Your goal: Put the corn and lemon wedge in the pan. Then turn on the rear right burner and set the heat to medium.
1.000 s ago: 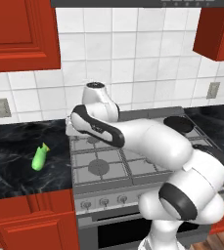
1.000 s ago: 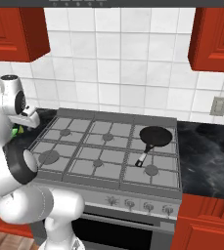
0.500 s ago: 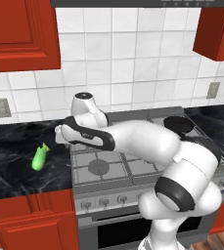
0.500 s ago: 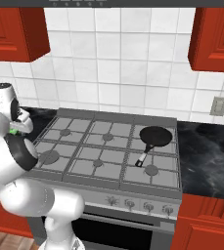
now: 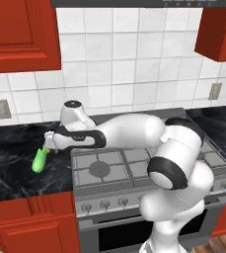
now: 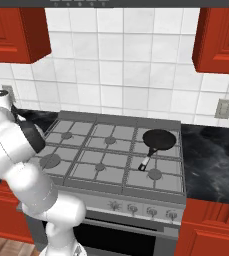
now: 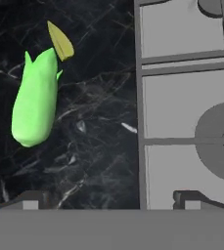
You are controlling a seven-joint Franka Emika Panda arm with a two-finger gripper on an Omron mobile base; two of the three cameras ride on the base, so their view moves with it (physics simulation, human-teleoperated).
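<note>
the white arm has swung further left over the past second, carrying its two-finger gripper (image 5: 47, 148) off the stove to the black marbled counter (image 5: 8, 168), where it now hangs with jaws spread wide and empty just beside the bright green oblong corn (image 5: 39, 160). in the hand view the tiny yellow pointed lemon wedge (image 7: 60, 41) touches the corn's tapered end. this looks like the approach to a first pick. the small round black frying pan (image 6: 159, 139) waits on the grey gas stove's rear right grate (image 6: 156, 150), well apart. white tiles and red cabinets (image 5: 18, 37) surround.
</note>
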